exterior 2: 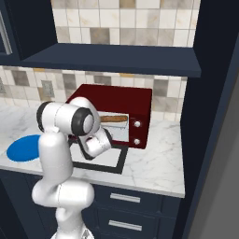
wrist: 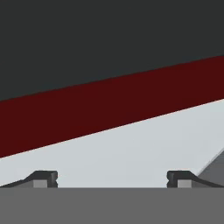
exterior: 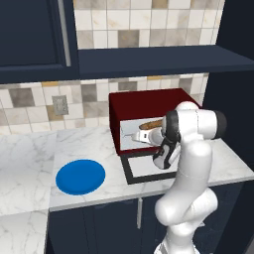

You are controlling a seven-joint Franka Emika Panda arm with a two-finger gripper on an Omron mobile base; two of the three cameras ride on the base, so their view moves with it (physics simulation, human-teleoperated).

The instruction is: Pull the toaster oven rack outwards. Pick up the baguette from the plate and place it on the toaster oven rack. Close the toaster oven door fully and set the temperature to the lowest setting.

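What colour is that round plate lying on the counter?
Bright blue. The plate is plain, with no pattern, and shows best in the left base view.

Toaster oven (exterior 2: 122, 99): was seen on the counter, far from the near edge.
Door (exterior 2: 115, 160): was laid open, flat.
Baguette (exterior 2: 113, 119): was placed inside.
Plate (exterior 2: 22, 147): was left bare, far left.

Arm links (exterior: 191, 163): glossy white, rounded, tubular.
Joint caps (exterior 2: 83, 122): dark grey to black rings.
Fingertips (wrist: 43, 178): small, dark grey, blocky.
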